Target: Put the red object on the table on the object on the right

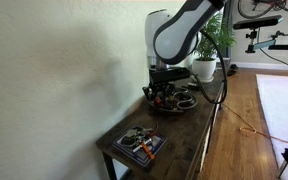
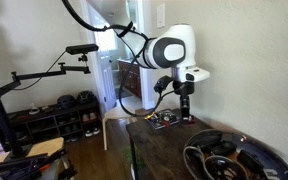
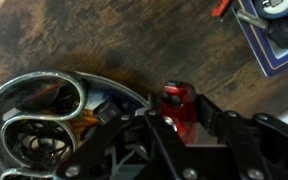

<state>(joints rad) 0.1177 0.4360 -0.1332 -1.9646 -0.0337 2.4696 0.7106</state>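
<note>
My gripper (image 3: 177, 118) is shut on a small shiny red object (image 3: 176, 103), held between the black fingers above the dark wooden table (image 3: 114, 40). In both exterior views the gripper (image 1: 161, 97) (image 2: 186, 112) hangs from the white arm over the table. It is beside a round metal dish (image 1: 184, 103) (image 2: 229, 150) (image 3: 29, 95) holding dark items. A flat blue book-like object (image 1: 139, 143) (image 2: 167, 120) (image 3: 274, 45) with small things on it lies at the table's other end.
The table runs along a plain wall. A potted plant (image 1: 206, 62) stands past the dish. A camera stand (image 2: 44, 75) and a shoe rack (image 2: 59, 115) stand on the floor beside the table. An orange cable (image 1: 246, 125) lies on the wood floor.
</note>
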